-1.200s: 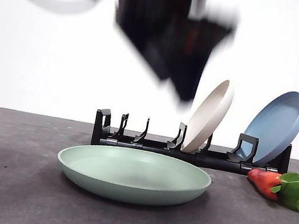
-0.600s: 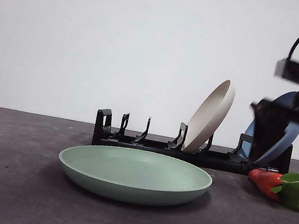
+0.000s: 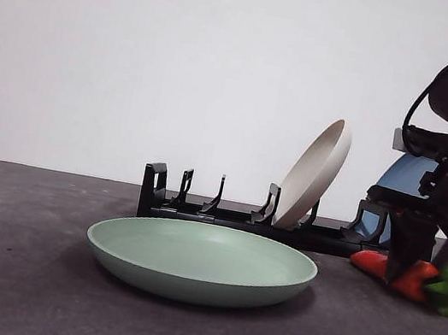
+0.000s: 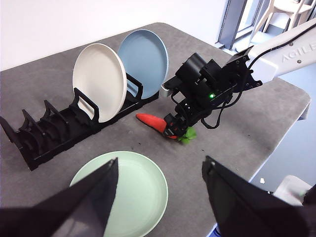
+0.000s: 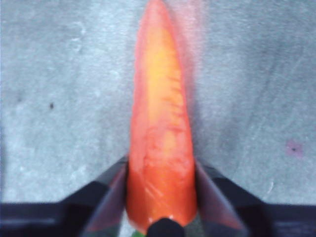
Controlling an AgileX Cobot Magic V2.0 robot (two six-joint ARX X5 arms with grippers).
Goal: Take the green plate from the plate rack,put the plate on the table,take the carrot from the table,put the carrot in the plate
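carrot [image 5: 160,148] clamped by right gripper [image 5: 160,197], on table [image 3: 15,270]

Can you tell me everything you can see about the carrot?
The carrot is a small, shiny red-orange toy, thick at one end and thinning to a point, with bright green leaves at the thick end. It lies on its side on the grey table, in front of the black plate rack and off to one side of the green plate. The right gripper has come down over its thick end, one black jaw against each side. Whether it is squeezed tight cannot be told.
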